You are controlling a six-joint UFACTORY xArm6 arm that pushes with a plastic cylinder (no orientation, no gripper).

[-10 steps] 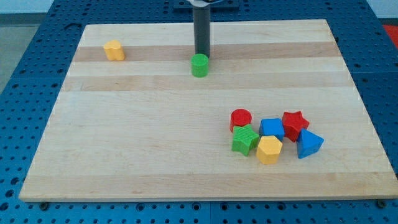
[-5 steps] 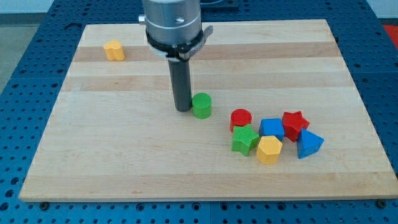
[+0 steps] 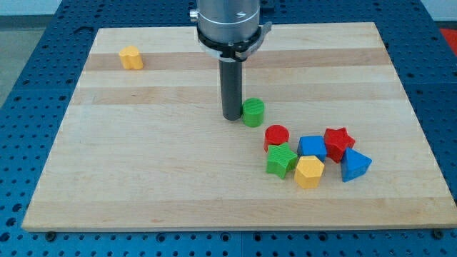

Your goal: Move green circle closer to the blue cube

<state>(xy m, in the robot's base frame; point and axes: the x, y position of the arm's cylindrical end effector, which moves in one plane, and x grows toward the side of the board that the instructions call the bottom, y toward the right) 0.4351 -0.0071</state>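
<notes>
The green circle (image 3: 253, 112) stands on the wooden board, up and to the left of a cluster of blocks. My tip (image 3: 233, 117) touches its left side. The blue cube (image 3: 312, 147) sits in the cluster toward the view's right, below and right of the green circle, with the red circle (image 3: 276, 135) between them.
The cluster also holds a green star, a yellow hexagon (image 3: 309, 171), a red star (image 3: 338, 142) and a blue triangle (image 3: 355, 165). A yellow block (image 3: 130, 57) sits alone at the upper left. The board's (image 3: 143, 178) edges border a blue pegboard.
The green circle has been pushed from the board's top centre down and to the right, toward the cluster. My tip moved with it and stays against its left side.
</notes>
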